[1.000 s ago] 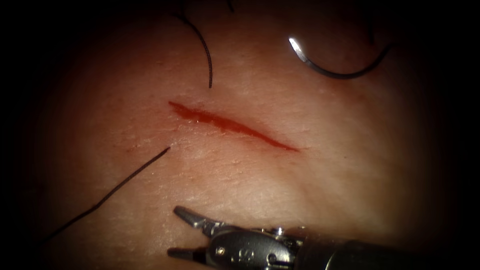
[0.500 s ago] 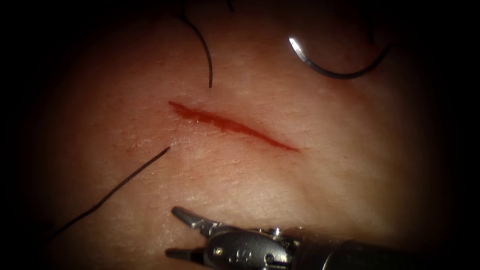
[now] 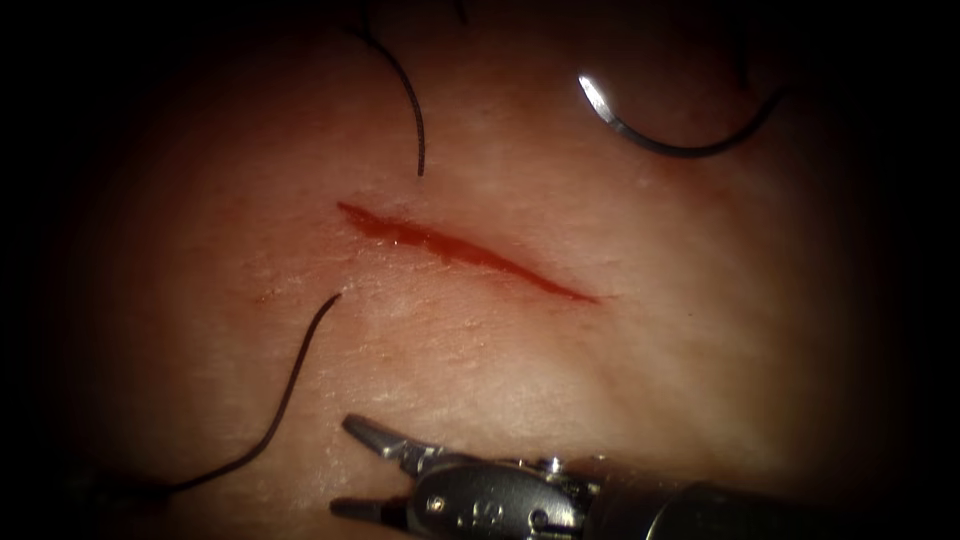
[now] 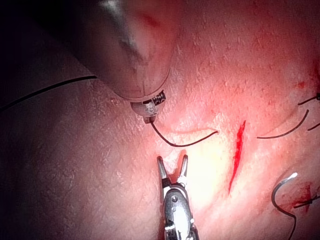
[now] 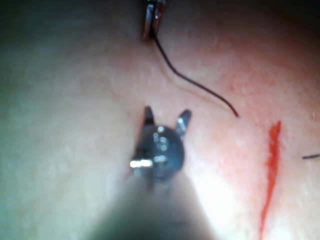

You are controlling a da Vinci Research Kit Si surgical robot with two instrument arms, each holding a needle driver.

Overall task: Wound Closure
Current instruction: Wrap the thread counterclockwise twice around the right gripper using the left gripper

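In the endoscope view, the right tool (image 3: 352, 468) lay below the cut (image 3: 465, 250), its jaws spread wide and holding nothing, just as in the two earlier pictures. What had changed was the thread (image 3: 290, 395) to the left of that tool. Half a second before, it ran as a straight, taut line from where it came out of the tissue near the cut's left end down and away. At this moment it sagged in a slack curve, while the point where it came out of the tissue sat where it had been. I judged that tension on that strand had been let off, not pulled through. The needle (image 3: 670, 125) lay loose on the tissue (image 3: 620, 360), well beyond the cut from the right tool and held by neither tool, unmoved across the three pictures. A second strand (image 3: 412, 110) curved down toward the cut from the far side.

In the left wrist view, the left tool (image 4: 149, 119) had its jaws closed on the thread (image 4: 185, 142), which bowed slackly from its tip toward the cut (image 4: 237, 155). The right tool (image 4: 172, 167) stood just beyond, jaws apart and empty. The needle (image 4: 280, 192) rested on the far side of the cut, not in the tissue.

In the right wrist view, the right tool (image 5: 165, 119) showed both jaws splayed and bare, the thread (image 5: 197, 87) passing ahead of it from the left tool (image 5: 152, 20) toward the cut (image 5: 270, 170).
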